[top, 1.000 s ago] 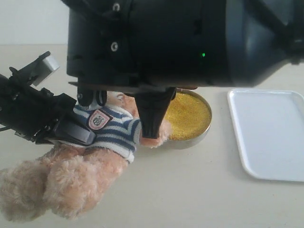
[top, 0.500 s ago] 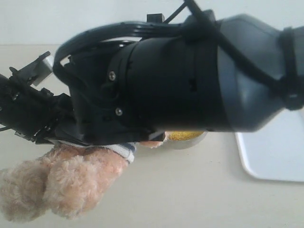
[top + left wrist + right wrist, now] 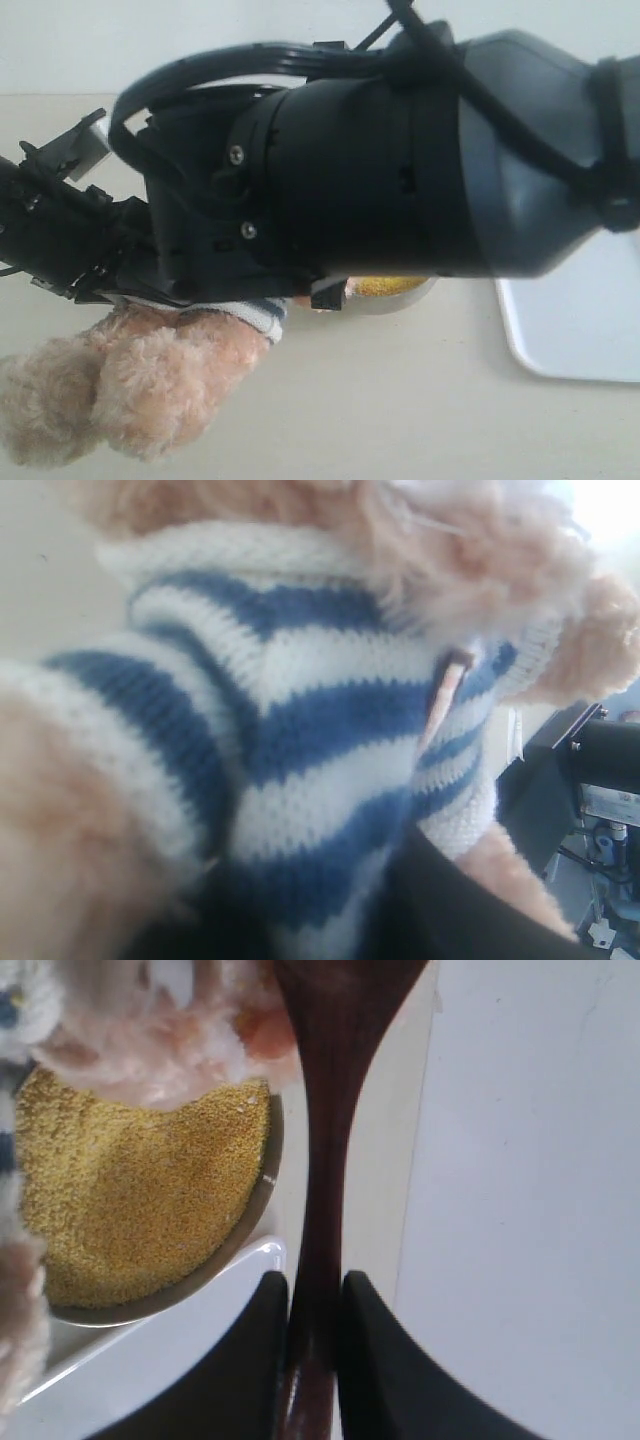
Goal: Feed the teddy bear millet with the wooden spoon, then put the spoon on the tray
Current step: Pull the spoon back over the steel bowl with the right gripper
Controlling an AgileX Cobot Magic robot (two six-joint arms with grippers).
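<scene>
Exterior view: the right arm [image 3: 400, 170] blocks most of your scene. Under it you get only a sliver of the metal bowl [image 3: 405, 298] with the yellow millet [image 3: 385, 287] in it. The white tray [image 3: 570, 330] sits right of the bowl, near it but apart, and nothing shows on the part you can see. The teddy bear [image 3: 130, 385] is at lower left, legs down on the table [image 3: 400, 400], striped shirt hem just showing. The left gripper [image 3: 140, 280] is at its torso. You cannot see the spoon here.

Left wrist view: the bear's navy-and-white shirt fills the frame, with dark finger parts pressed into the knit, so the left gripper is clamped on the bear's body.

Right wrist view: the right gripper [image 3: 312, 1300] has its two black fingers [image 3: 375, 1360] closed tight on the handle of the wooden spoon [image 3: 322, 1160], no gap either side. The spoon's round end reaches the bear's pale fur beyond the bowl's rim. The handle runs just beside the bowl, not over the grain. The millet fills the bowl almost to the rim, and the bear's fur overlaps its far edge.
</scene>
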